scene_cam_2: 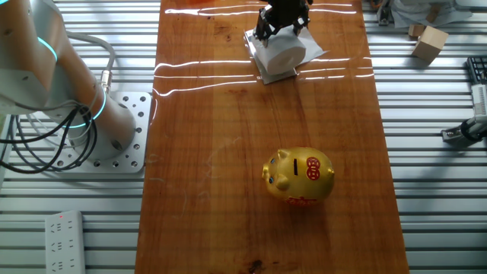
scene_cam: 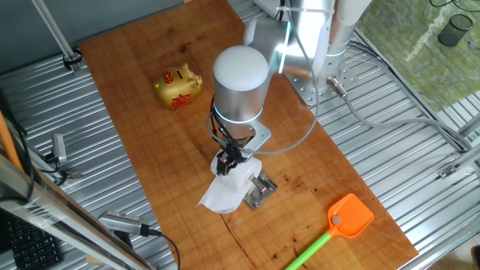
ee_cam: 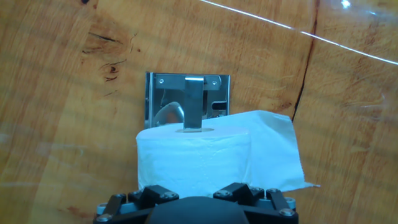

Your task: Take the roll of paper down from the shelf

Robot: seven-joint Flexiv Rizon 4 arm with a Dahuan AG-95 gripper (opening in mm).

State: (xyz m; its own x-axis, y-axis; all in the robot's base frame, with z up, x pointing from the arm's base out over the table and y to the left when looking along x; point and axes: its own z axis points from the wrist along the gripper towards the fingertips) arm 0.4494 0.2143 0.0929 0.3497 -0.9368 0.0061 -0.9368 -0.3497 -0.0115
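I have the end effector (scene_cam: pixel 227 166) down over the soft white cylindrical roll of toilet paper (ee_cam: pixel 194 158), close in at its near end. From the hand view I see only the black base of the fingers at the bottom edge, with the roll filling the space just ahead of them; the tips are hidden, so I cannot tell whether they are spread, closed, or already pressing on the tissue.

The roll is not yet off. It sits threaded on the flat upright arm of the small shiny silver metal shelf (ee_cam: pixel 188 98), whose mirror-bright backplate lies flat on the wooden counter (scene_cam_2: pixel 228 152). The metal arm runs into the cardboard core, and a wrinkled tail of tissue hangs out to the right side in the hand view.

I judge the approach done and the grasp either pending or just beginning. What is left: secure the roll, slide it along the arm until the core clears the tip, then set it down on the counter. The golden piggy bank (scene_cam_2: pixel 299 176) and the orange-headed toy shovel with its green handle (scene_cam: pixel 349 217) lie well apart from the work.
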